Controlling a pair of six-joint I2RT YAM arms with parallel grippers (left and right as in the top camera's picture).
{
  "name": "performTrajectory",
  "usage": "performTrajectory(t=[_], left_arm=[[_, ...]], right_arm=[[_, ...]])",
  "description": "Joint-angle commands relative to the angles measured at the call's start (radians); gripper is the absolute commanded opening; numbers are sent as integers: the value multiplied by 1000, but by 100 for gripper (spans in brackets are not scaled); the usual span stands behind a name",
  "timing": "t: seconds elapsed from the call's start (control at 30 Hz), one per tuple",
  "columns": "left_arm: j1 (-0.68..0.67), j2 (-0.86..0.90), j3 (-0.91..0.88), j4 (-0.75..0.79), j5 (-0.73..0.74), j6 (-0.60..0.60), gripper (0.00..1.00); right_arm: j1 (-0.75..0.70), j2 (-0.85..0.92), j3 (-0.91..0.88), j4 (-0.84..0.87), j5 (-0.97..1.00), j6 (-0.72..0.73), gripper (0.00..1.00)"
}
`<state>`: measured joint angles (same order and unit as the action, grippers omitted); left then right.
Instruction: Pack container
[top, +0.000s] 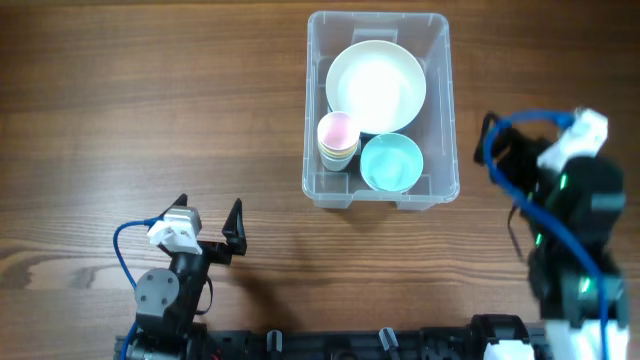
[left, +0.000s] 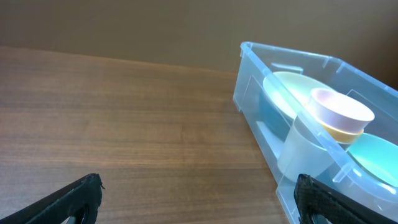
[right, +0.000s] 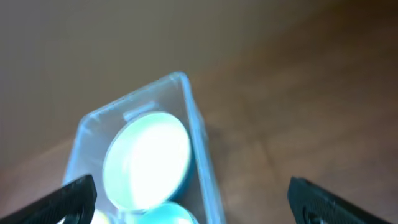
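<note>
The clear plastic container (top: 440, 110) stands at the top middle of the table. Inside it are a large pale green bowl (top: 376, 86), a small teal bowl (top: 391, 162) and a stack of small cups with a pink one on top (top: 337, 135). The container also shows in the left wrist view (left: 261, 93) and the right wrist view (right: 196, 134). My left gripper (top: 208, 222) is open and empty near the front left, apart from the container. My right gripper (right: 193, 199) is open and empty, raised to the right of the container; in the overhead view its fingers are hidden by the arm (top: 570, 190).
The wooden table (top: 150, 100) runs bare to the left of the container. The right arm's blue cable (top: 510, 130) loops near the container's right side. The arm bases stand along the front edge.
</note>
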<state>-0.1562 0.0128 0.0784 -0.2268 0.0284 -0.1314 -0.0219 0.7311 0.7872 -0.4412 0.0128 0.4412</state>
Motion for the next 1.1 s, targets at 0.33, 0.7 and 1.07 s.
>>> performTrajectory(t=[0.33,0.7,1.07], left_arm=[[-3,-10,-9,3,16,16,100],[-3,-10,-9,3,16,16,100],[-3,-10,-9,3,16,16,100]], right_arm=[[6,-665,-571,88,-352,-610,100],[6,-727,-663,90,-354,-589,100],[6,-724,-663,90,-354,-592,100]])
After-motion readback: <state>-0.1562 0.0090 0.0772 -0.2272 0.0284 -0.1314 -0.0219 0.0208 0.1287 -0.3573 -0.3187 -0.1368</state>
